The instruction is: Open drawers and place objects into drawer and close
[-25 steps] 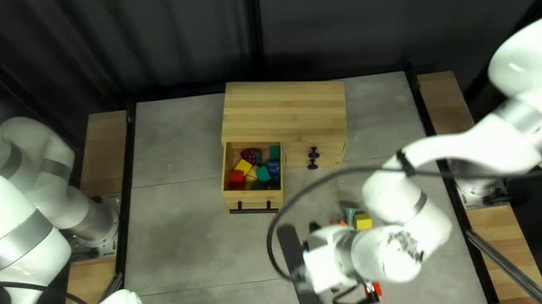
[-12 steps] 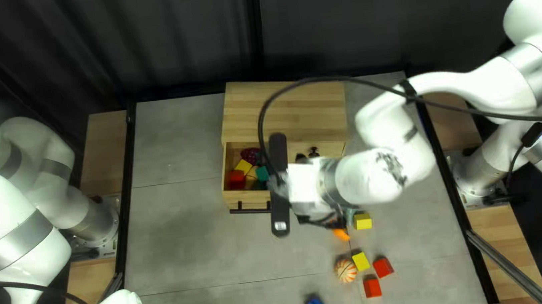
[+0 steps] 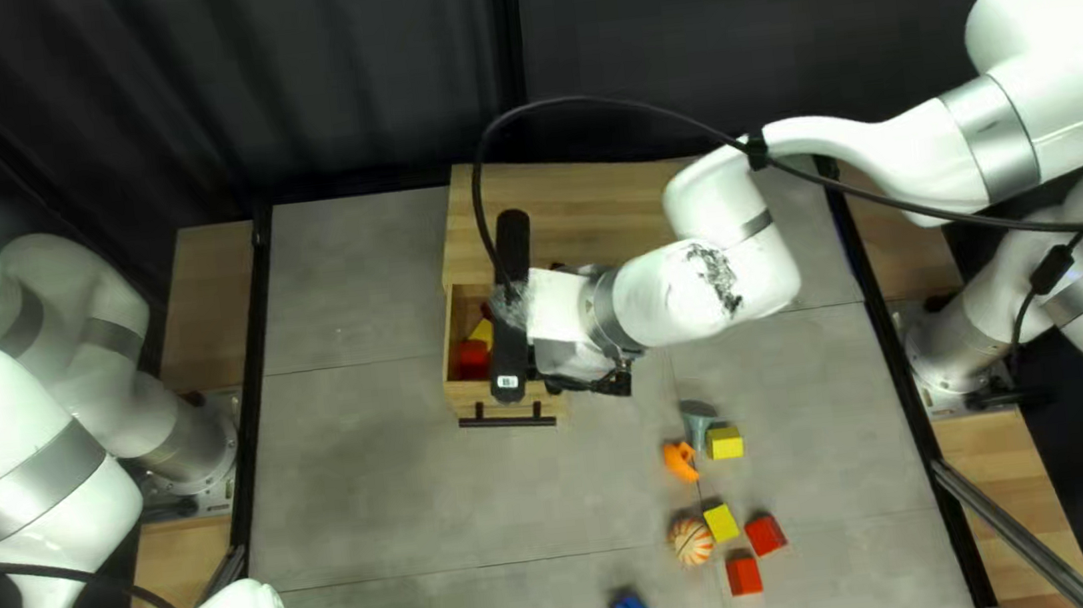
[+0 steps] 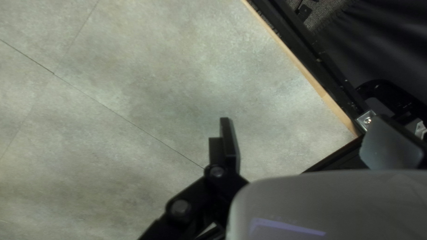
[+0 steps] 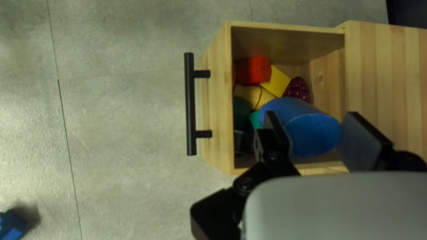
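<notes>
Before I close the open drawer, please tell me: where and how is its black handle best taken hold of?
Best, I think, at the middle of the black handle, between its two posts, from above, straddling the bar: it is straight, and the posts leave a gap to the drawer front.

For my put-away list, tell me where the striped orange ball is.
The striped orange ball lies on the table in the lower right of the top left view, just left of a yellow block.

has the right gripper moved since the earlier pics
Yes, in the top left view the right gripper moved toward the table's far edge and is now over the open drawer.
</notes>
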Robot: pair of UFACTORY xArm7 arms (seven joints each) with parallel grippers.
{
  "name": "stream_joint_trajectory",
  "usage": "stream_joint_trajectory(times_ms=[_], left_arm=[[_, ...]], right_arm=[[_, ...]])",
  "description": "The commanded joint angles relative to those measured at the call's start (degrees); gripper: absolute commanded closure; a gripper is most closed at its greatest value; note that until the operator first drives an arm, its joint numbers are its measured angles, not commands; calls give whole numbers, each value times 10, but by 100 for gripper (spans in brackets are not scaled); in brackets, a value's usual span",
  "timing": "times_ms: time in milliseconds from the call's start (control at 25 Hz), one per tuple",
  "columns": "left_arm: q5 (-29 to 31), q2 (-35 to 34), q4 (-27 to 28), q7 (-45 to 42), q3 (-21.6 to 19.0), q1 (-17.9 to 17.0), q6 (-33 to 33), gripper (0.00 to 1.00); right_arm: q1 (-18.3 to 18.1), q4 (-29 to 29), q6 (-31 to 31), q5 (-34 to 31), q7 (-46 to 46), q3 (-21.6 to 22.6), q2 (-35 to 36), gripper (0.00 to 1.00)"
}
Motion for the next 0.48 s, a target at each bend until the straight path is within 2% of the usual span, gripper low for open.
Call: stream_joint_trajectory(times_ms=[40,280,320,360,400,480], left_arm=[[0,0,0,0,0,0,0,0],[0,0,0,0,0,0,0,0],[0,0,0,0,0,0,0,0],[0,0,0,0,0,0,0,0],[0,0,0,0,0,0,0,0],[0,0,0,0,0,0,0,0]], right_arm=[[-9,4,-17,5,-12,-4,13,100],[-27,22,-38,23,-40,-7,39,97],[-29,25,-38,25,-42,-7,42,70],[-31,29,-38,29,-46,-7,46,23],[-32,30,-39,31,-48,-7,47,0],[-33,29,-40,32,-47,-8,47,0]])
